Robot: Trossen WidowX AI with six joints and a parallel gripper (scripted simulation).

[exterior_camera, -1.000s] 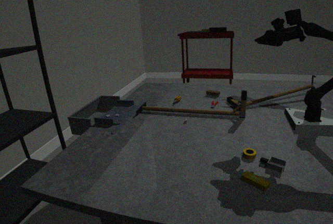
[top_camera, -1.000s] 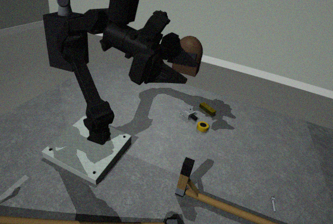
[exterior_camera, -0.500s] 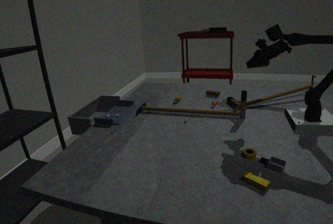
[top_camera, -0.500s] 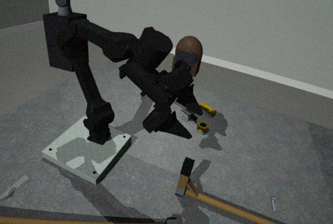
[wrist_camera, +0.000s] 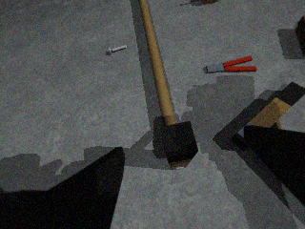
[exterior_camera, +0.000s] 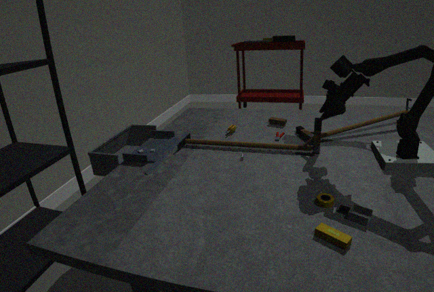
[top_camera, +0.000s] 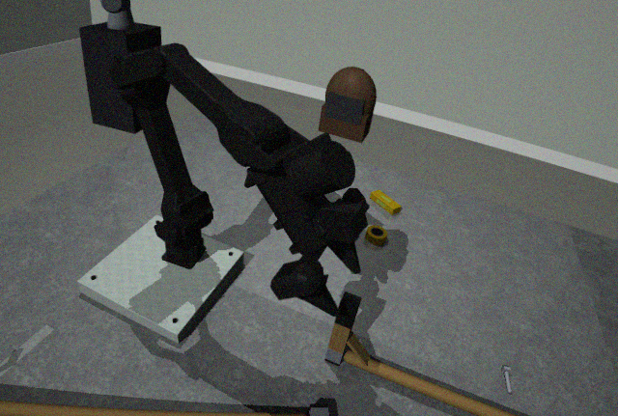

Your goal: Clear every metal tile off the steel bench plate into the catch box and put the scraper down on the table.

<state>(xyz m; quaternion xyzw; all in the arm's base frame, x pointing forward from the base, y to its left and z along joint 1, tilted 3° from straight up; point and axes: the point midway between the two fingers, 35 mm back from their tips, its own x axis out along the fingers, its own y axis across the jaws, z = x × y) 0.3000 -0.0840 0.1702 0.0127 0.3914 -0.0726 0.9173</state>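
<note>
The long scraper lies on the table, its wooden handle running towards the steel bench plate. Its upright grip block has a black top and stands at the near end. Its blade end is by the plate. My gripper is open and empty, pointing down just above the grip block, which shows between the fingers in the wrist view. Two small pale tiles show at the plate, beside the grey catch box. Other tiles are too dark to tell.
A second wooden-handled tool lies beside the scraper. Red-handled pliers, a small bolt, a yellow tape ring and a yellow block lie on the table.
</note>
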